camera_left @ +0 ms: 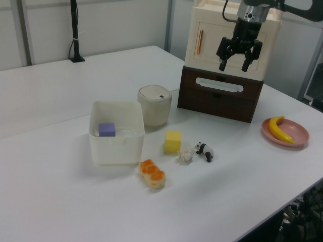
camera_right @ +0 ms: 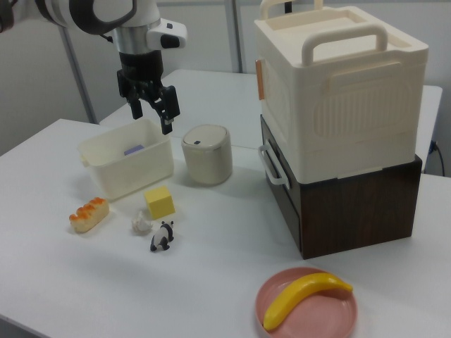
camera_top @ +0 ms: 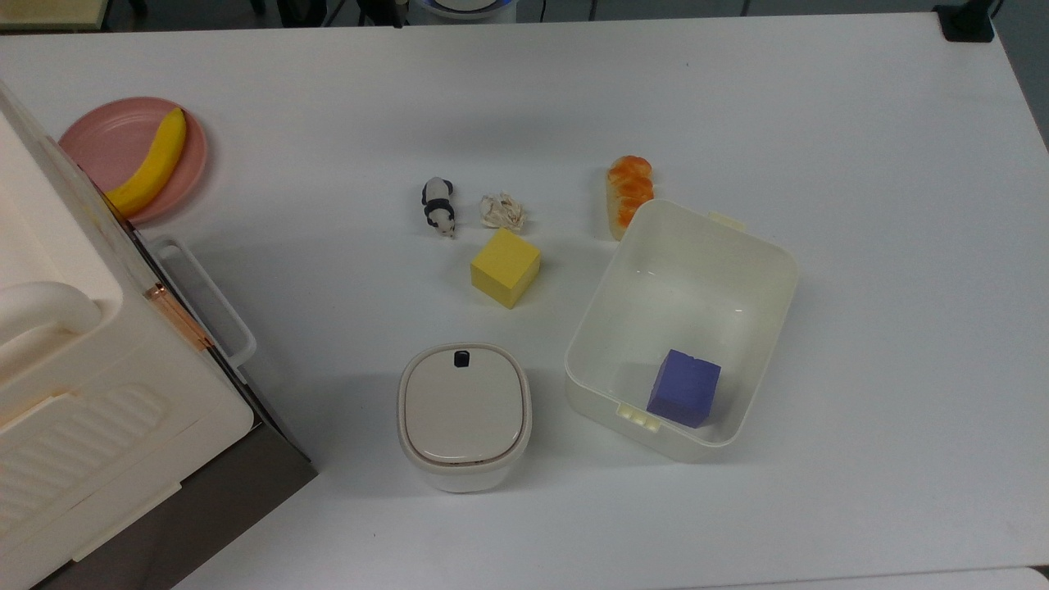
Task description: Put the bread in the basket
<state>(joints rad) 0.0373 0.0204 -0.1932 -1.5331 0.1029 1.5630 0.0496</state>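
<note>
The bread (camera_top: 628, 195) (camera_left: 152, 174) (camera_right: 88, 214), an orange-brown segmented toy loaf, lies on the white table just outside one corner of the basket. The basket (camera_top: 758, 246) (camera_left: 116, 147) (camera_right: 134, 170) is a cream-white rectangular tub, and a purple cube (camera_top: 684, 388) (camera_left: 106, 129) rests inside it. My gripper (camera_left: 234, 65) (camera_right: 150, 118) hangs open and empty high above the table, pointing down. In the right view it is above the far right end of the basket, well away from the bread.
A yellow cube (camera_top: 505, 266), a crumpled paper ball (camera_top: 502, 211) and a panda figure (camera_top: 438, 206) sit beside the bread. A lidded white container (camera_top: 464, 414) stands near the basket. A big white box (camera_top: 82, 369) and a pink plate (camera_top: 115, 139) with a banana (camera_top: 152, 164) occupy the top view's left.
</note>
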